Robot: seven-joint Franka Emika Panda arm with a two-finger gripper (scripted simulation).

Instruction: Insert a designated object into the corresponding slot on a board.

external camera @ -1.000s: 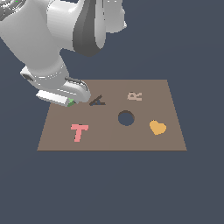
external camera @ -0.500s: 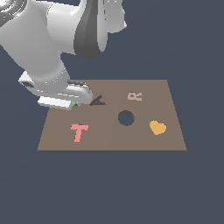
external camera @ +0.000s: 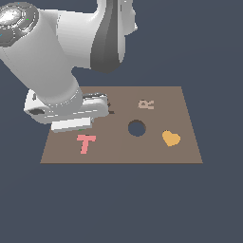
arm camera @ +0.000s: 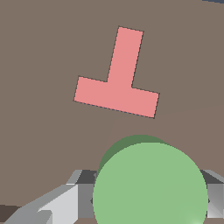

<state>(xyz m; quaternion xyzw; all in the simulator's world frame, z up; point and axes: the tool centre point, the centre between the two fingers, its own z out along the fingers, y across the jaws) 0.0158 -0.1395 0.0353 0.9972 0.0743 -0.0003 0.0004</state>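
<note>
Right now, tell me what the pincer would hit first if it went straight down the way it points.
Probably the green disc sitting between its fingers, then the brown board beneath. Depth is unclear, so contact may already exist.

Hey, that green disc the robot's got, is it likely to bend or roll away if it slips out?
The green disc looks flat, thick and crisp-edged, so probably stiff, not floppy. Dropped flat onto the board, it would likely stay put; landing on edge, its round outline could roll. Its smooth face may slide in the jaws.

— Any writing to read?
— Only letter pieces on the board (external camera: 156,147): a pink T (external camera: 86,143) near its front-left corner, a pale R (external camera: 146,104) toward its back edge.
</note>
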